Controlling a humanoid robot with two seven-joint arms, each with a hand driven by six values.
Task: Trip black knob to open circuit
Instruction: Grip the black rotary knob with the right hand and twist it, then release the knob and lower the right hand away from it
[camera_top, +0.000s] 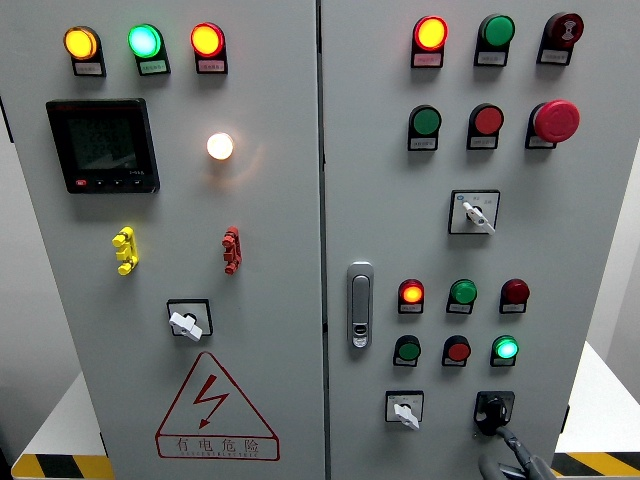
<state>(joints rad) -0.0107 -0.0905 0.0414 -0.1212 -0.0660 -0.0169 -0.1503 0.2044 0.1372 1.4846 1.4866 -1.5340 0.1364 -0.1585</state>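
Smooth grey metal panel (270, 300), right hand (510, 455), grey fingers pinching small glossy black knob (490, 409) at lower right

Even bright light, sharp focus; white lamp (220, 146) casts glare on grey panel (270, 300); verticals lean at edges.

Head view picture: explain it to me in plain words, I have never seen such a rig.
The camera sits on a humanoid robot's head, facing a grey electrical cabinet with two doors. On the doors sit indicator lamps, push buttons, a digital meter, white selector switches, a red emergency stop button and a lightning warning sign. At the lower right, the robot's right hand reaches up, its fingertips at the black knob. Whether it grips the knob is unclear. The left hand is not visible.
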